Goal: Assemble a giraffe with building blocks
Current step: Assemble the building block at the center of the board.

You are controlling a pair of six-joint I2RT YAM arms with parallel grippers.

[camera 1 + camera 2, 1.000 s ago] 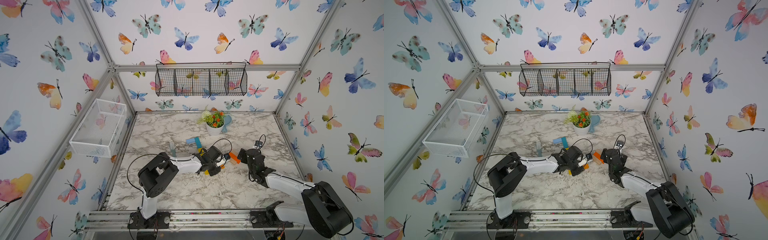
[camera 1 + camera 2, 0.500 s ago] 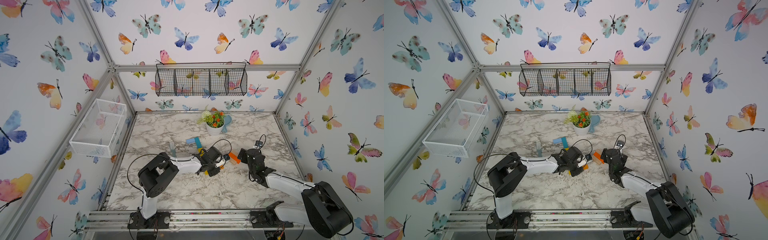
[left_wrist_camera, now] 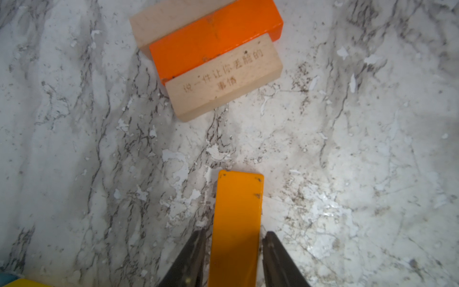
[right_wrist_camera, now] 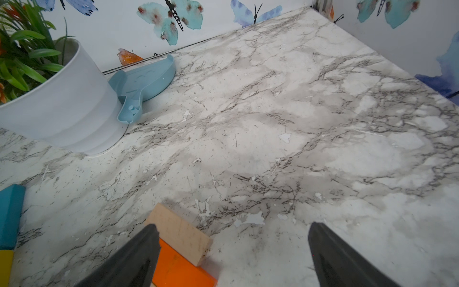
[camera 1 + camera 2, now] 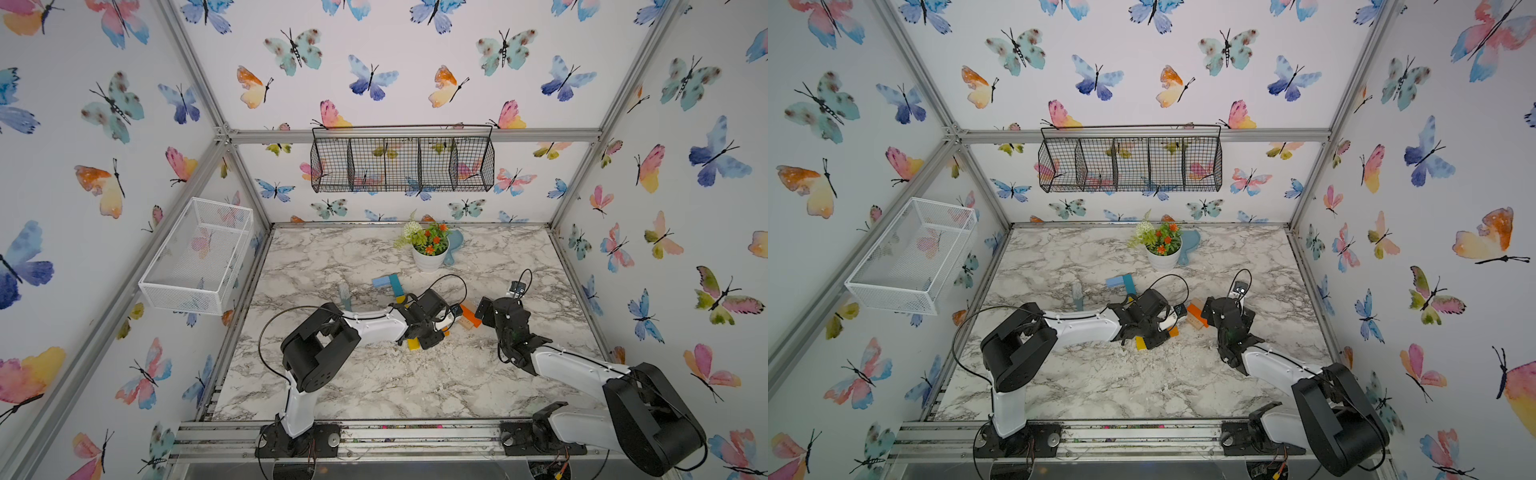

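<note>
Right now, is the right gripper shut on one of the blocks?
No: the right wrist view shows the right gripper wide open, a plain-wood block and an orange block lying beside one finger, ungripped.

two lines of chinese characters are burnt into the top face of a plain wood block [image 3: 223, 79], upper middle of the left wrist view: "说一件让你丢脸的" above "事情".
</note>
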